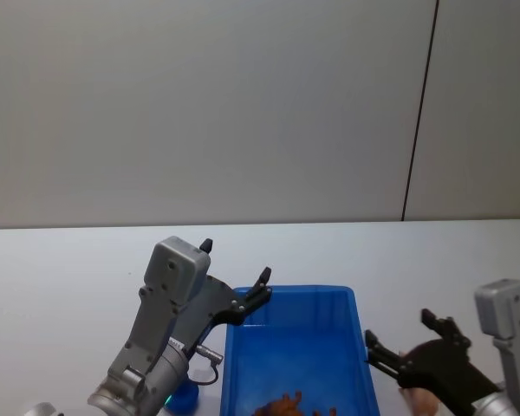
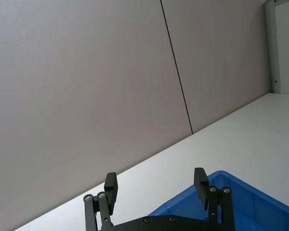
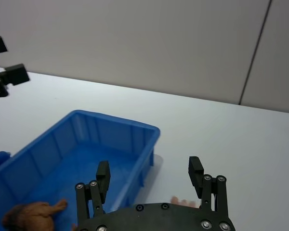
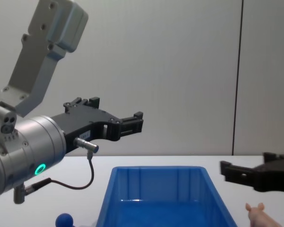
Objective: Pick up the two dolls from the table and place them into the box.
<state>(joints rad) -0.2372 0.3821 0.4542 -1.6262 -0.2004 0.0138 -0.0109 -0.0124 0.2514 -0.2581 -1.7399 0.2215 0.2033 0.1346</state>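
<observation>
The left gripper [image 1: 236, 262] is hovering empty, its black fingers spread wide, above the far left corner of the box [image 1: 303, 347], a glossy blue plastic bin with ribbed walls. The round-headed blue doll [image 4: 64, 220] is sitting on the white counter [image 1: 69, 286] below that gripper, nearer the robot. The right gripper [image 1: 400, 328] is hanging wide and empty just above the pale pink pig doll [image 4: 258, 213], beside the box. A fuzzy brown toy [image 3: 31, 216] is lying inside the box.

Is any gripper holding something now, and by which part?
Nothing is held. The left gripper and the right gripper both have open, empty jaws.
</observation>
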